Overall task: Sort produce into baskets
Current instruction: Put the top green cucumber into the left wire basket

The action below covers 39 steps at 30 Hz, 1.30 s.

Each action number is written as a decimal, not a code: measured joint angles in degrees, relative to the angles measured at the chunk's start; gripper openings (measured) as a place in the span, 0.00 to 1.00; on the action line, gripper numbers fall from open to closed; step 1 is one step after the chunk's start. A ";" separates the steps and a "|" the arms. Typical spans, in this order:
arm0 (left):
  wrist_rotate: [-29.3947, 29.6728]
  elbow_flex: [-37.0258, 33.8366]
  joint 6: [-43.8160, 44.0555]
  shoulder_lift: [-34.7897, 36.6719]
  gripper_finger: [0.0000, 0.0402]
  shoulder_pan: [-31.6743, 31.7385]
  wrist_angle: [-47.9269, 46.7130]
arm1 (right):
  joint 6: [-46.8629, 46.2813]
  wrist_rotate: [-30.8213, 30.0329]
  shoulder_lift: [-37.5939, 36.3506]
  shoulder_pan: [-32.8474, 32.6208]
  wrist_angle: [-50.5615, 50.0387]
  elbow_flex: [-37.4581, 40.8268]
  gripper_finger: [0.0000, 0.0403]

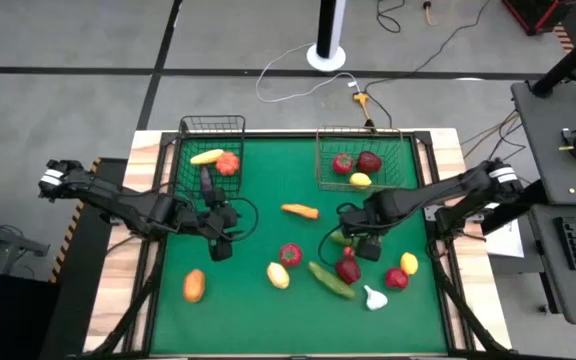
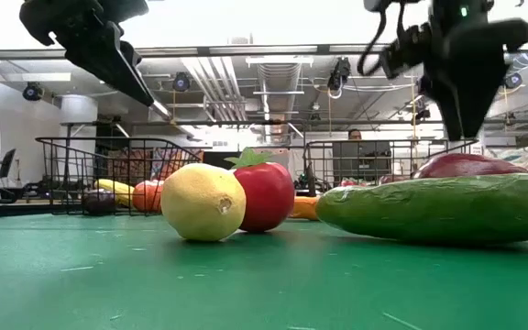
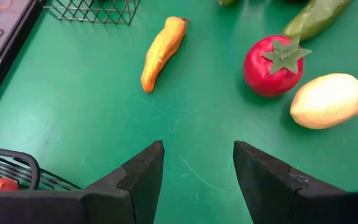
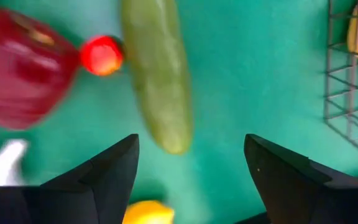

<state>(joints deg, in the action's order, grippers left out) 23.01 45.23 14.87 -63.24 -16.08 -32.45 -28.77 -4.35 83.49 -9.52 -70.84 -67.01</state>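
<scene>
Status, read from the high view with 12 o'clock at the far edge of the worktop (image 1: 168,300).

Sorted: the dark basket (image 1: 211,125) at 11 o'clock holds a yellow piece (image 1: 206,156), an orange-red piece (image 1: 228,163) and a dark item I cannot identify. The brownish basket (image 1: 360,133) at 1 o'clock holds two red pieces (image 1: 355,162) and a yellow one (image 1: 361,180).

Unsorted, all loose on the worktop: an orange carrot (image 1: 300,210) at centre; a red tomato (image 1: 290,254) and a pale lemon (image 1: 278,275) at 6 o'clock; an orange-brown piece (image 1: 194,285) at 7 o'clock; a green cucumber (image 1: 331,280), a dark red piece (image 1: 348,269), white garlic (image 1: 374,297), a small red piece (image 1: 396,279) and a yellow piece (image 1: 409,263) at 5 o'clock.

I judge the task about one-third complete.

Left tool (image 3: 197,171): fingers apart, holding nothing, just below the dark basket.

Right tool (image 4: 191,165): fingers apart, holding nothing, over the 5 o'clock cluster with the cucumber ahead of it.
</scene>
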 joint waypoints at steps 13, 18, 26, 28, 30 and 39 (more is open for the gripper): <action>0.47 0.00 -0.92 -0.04 0.44 0.02 0.47 | 6.87 -0.07 4.54 0.02 9.78 9.11 0.74; 0.52 0.00 -1.11 -0.04 0.44 0.02 1.01 | 6.33 0.98 5.95 0.02 14.60 11.02 0.74; 0.59 0.00 -1.68 -0.07 0.44 0.04 1.60 | 6.99 1.43 9.27 0.02 16.69 11.86 0.70; 0.59 0.00 -2.08 -0.07 0.44 0.04 2.67 | 6.95 1.41 9.63 0.04 17.17 12.00 0.66; 0.61 0.00 -2.56 -0.07 0.44 0.04 3.55 | 6.91 1.53 10.06 0.04 17.49 12.03 0.60; 0.43 -0.82 -8.39 -0.11 0.44 0.04 12.41 | 4.72 -2.34 6.99 0.02 16.69 9.46 0.44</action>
<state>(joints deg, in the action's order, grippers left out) 23.44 44.41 6.48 -63.35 -16.03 -20.04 -24.06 -6.69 90.48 -9.50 -54.14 -57.55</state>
